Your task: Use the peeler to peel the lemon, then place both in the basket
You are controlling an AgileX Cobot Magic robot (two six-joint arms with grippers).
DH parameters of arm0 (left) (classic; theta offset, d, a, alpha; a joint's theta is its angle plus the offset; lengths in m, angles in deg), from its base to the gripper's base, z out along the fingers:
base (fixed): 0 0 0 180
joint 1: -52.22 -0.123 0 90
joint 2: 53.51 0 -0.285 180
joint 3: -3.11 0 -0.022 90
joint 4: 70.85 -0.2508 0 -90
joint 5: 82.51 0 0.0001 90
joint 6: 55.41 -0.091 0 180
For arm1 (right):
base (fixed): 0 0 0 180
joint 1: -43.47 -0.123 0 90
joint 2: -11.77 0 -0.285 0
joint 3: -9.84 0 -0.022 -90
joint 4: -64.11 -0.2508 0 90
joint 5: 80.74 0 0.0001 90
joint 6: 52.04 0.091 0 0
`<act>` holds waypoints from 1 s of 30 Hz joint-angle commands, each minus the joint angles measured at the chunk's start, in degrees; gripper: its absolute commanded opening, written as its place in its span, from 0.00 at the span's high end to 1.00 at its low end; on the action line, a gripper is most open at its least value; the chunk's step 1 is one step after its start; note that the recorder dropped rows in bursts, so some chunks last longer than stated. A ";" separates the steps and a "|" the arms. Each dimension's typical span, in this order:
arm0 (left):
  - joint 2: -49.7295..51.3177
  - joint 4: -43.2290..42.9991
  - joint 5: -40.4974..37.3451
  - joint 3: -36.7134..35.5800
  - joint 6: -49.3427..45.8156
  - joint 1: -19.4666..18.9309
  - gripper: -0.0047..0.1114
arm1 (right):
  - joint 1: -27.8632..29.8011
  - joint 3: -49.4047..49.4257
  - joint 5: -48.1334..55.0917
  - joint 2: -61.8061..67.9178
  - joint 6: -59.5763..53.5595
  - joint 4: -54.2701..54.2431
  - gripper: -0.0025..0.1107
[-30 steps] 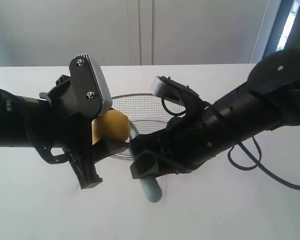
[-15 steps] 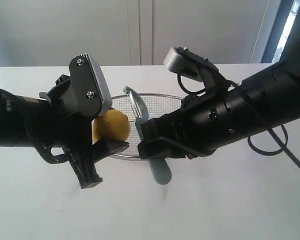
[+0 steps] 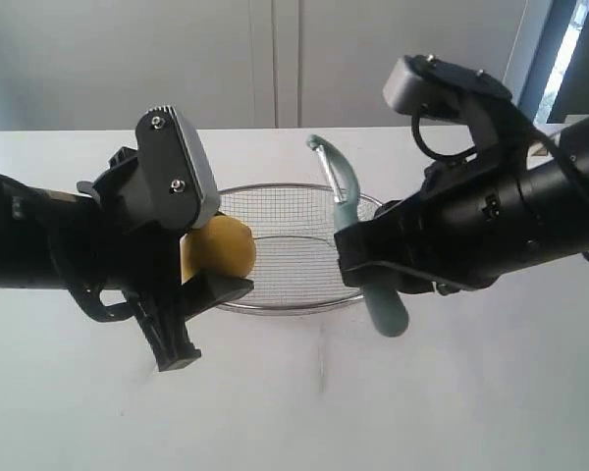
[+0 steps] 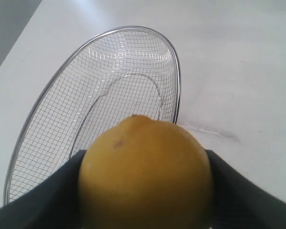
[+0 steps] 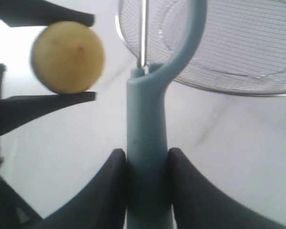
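While lemon (image 3: pixel 219 247) and peeler (image 3: pixel 348 211) are gripped by left hand (image 3: pixel 217 263) and right hand (image 5: pixel 147 160), the basket (image 3: pixel 275 310) is seen on a white tabletop (image 3: pixel 422 412), pale wall (image 3: pixel 177 59) behind.

count: 1 lemon (image 3: pixel 219 249), 1 peeler (image 3: pixel 358 235), 1 basket (image 3: pixel 294 257), 1 counter (image 3: pixel 275 412), 2 grippers: left gripper (image 4: pixel 145 186), right gripper (image 5: pixel 147 160). basket partly hidden in exterior view, so count may run short.

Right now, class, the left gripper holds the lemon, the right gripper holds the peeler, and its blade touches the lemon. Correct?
No. The peeler blade is clear of the lemon, as the exterior view shows. The left gripper and right gripper hold as stated.
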 commanded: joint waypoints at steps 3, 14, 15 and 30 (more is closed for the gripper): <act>-0.22 1.37 -0.50 -0.19 0.04 0.33 0.96 | 1.08 0.19 -1.44 3.86 4.48 8.20 0.98; -0.22 1.37 -0.63 -0.19 0.04 0.33 0.96 | 2.24 0.19 -1.70 18.58 -14.96 -11.52 0.98; -0.22 1.37 -0.63 -0.19 0.04 0.33 0.96 | 2.24 0.19 -1.26 19.30 -18.32 -15.40 0.98; -0.22 1.37 -0.63 -0.19 0.04 0.33 0.96 | 2.24 0.19 5.03 21.13 -28.59 -26.82 0.98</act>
